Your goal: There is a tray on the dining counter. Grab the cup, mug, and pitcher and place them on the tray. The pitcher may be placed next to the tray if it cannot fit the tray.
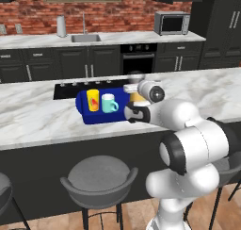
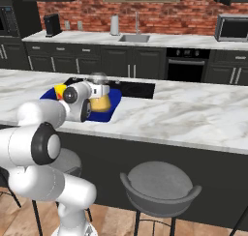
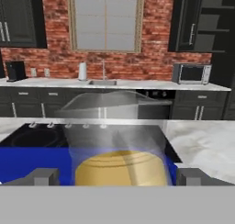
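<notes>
The deep-blue tray [image 1: 89, 116] lies on the dining counter [image 1: 37, 116]. The yellow cup [image 1: 93, 100] and the teal mug [image 1: 109, 103] stand upright on it, side by side. The amber pitcher [image 1: 136, 97] stands at the tray's right end. My gripper [image 1: 133, 88] is open around the pitcher, with a gap showing on each side. In the hand view the pitcher [image 3: 120, 165] fills the centre between my wide-apart fingertips [image 3: 43, 176], with the tray [image 3: 32, 159] under it. The right base view shows the pitcher [image 2: 100, 103] beside my gripper [image 2: 99, 90], and the cup [image 2: 59, 90] peeks out behind my arm.
A black cooktop [image 1: 66, 90] is set into the dining counter just behind the tray. Round grey stools [image 1: 96, 179] stand along the near side. The far counter along the brick wall holds a sink [image 1: 85, 37] and a microwave [image 1: 172, 22].
</notes>
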{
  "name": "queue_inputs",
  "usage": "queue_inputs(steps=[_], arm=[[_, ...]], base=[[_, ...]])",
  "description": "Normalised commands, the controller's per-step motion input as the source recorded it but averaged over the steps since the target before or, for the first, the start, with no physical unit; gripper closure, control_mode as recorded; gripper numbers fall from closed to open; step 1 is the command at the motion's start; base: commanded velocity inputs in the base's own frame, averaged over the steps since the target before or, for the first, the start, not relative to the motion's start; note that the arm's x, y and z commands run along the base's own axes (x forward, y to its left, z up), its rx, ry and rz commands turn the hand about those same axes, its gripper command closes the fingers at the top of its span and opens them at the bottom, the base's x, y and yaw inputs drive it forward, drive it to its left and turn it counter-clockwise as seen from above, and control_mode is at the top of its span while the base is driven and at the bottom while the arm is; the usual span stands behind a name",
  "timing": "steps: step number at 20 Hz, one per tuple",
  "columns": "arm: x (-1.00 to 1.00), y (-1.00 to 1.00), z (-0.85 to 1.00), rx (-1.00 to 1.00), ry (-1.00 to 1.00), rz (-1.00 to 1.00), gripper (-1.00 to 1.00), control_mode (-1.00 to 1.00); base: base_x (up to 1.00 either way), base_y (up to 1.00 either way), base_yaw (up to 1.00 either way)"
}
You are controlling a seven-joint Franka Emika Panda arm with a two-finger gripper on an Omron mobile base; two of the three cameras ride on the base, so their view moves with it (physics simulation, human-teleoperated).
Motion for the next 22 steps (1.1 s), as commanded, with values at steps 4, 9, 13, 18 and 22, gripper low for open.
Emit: queue_inputs(steps=[4, 9, 13, 18, 22], arm=[[0.00, -0.10, 0.00, 0.00, 0.00, 0.00, -1.00, -1.00], [0.00, -0.17, 0.00, 0.00, 0.00, 0.02, -1.00, -1.00], [0.00, -0.28, 0.00, 0.00, 0.00, 0.06, -1.00, -1.00], [0.00, -0.19, -0.02, 0.00, 0.00, 0.00, -1.00, -1.00], [0.00, -0.23, -0.03, 0.00, 0.00, 0.00, -1.00, -1.00]], base=[[0.00, 0.00, 0.00], [0.00, 0.00, 0.00], [0.00, 0.00, 0.00], [0.00, 0.00, 0.00], [0.00, 0.00, 0.00]])
